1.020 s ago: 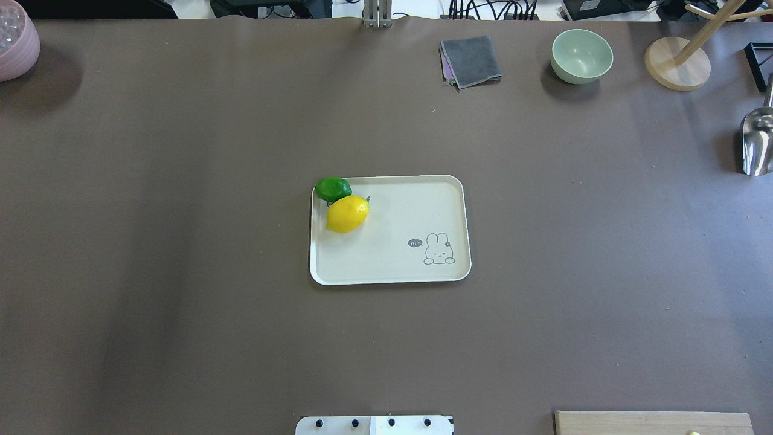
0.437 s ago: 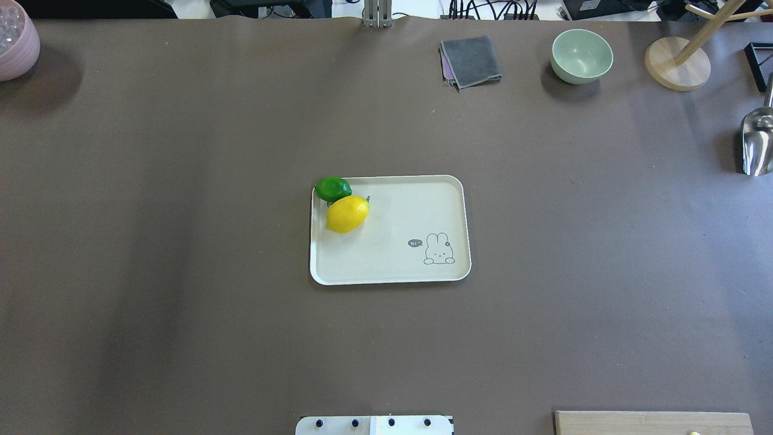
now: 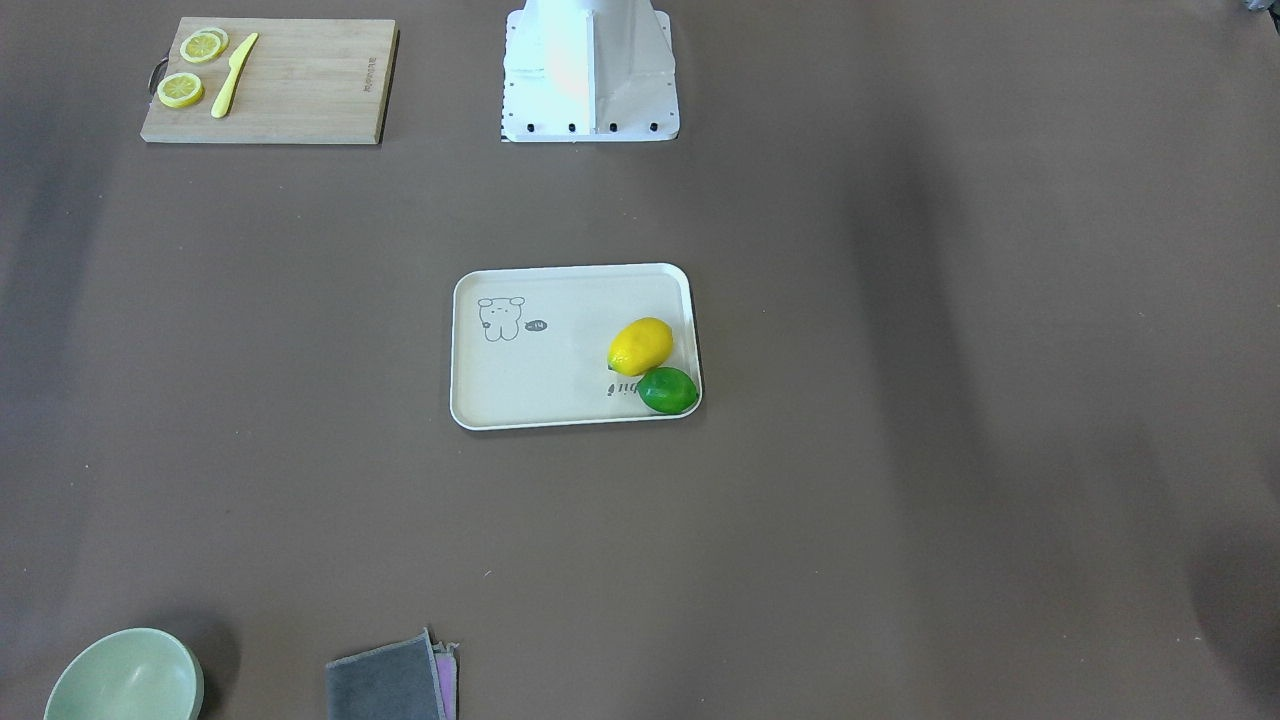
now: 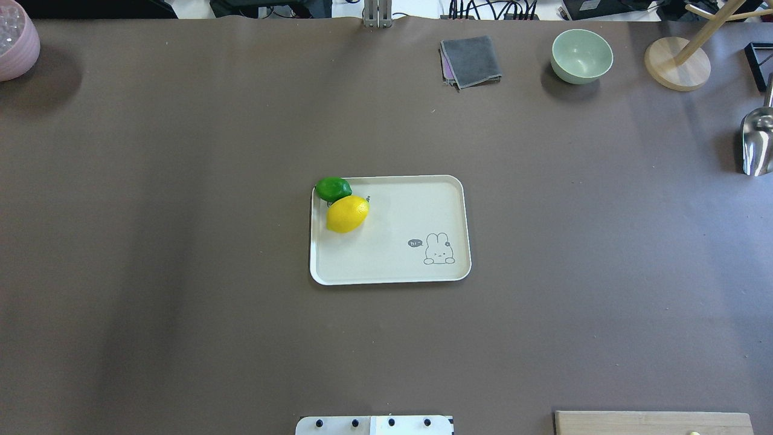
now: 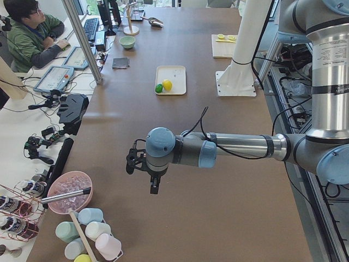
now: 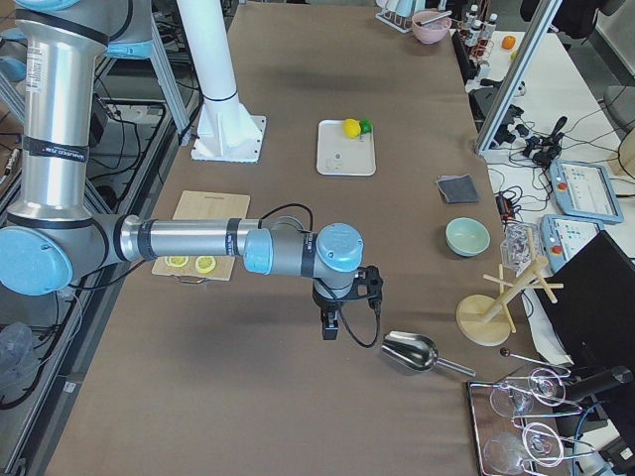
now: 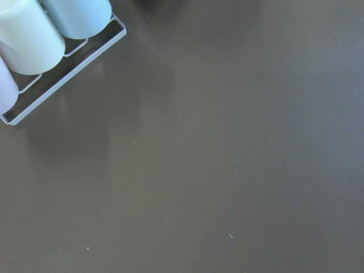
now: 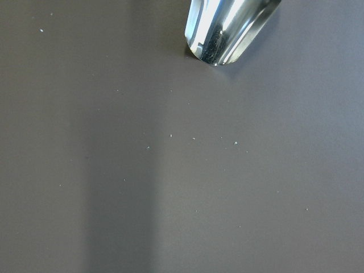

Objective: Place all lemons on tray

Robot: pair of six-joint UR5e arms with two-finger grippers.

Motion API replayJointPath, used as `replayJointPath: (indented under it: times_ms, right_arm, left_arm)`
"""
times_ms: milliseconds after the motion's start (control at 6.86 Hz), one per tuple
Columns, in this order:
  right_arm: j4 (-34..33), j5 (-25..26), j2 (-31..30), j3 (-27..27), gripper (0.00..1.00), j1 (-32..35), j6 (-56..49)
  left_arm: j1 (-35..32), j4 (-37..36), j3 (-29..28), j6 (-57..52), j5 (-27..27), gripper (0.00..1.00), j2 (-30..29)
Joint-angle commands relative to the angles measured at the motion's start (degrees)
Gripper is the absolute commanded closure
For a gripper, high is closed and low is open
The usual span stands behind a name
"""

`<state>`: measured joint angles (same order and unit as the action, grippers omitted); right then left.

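Overhead exterior view showed neither arm, just the tray (image 4: 392,229) mid-desk (image 4: 181,272) with both lemons on it. The yellow lemon (image 4: 346,214) lay on the tray floor. The green lemon (image 4: 333,189) touched it, tucked into the corner against the rim. From the front-facing view it looked inside the edge, but I couldn't swear all of it was.

The arms only showed in the side views. The left pincer (image 5: 154,185) hung pointing down over bare desk near its own end, with the tray well apart from it, far ahead along the desk. The right pincer (image 6: 330,327) hung near the opposite end, tray equally far beyond it, with a metal scoop (image 6: 412,350) just beside it. I couldn't tell from those angles whether either pincer was released or clenched. The wrist cameras saw only desk, plus some cups (image 7: 34,28) on the left one and the scoop mouth on the right.

My read: the placing step was finished and the task basically done. The next move, if any, called for a check on the green one. If it was perched on the rim, a gentle nudge inward would do, meaning a long reach and care not to set the yellow one rolling.
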<state>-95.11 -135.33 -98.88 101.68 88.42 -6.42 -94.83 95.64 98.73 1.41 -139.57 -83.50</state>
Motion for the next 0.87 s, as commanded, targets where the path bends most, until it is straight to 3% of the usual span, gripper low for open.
replayJointPath:
  times_ms: [0,728]
  right_arm:
    - [0.0,0.0,0.0,0.0,0.0,0.0,0.0]
    - [-0.1,0.0,0.0,0.8,0.0,0.0,0.0]
  left_arm:
    - [0.0,0.2,0.1,0.0,0.0,0.0,0.0]
    - [0.0,0.2,-0.3,0.0,0.0,0.0,0.0]
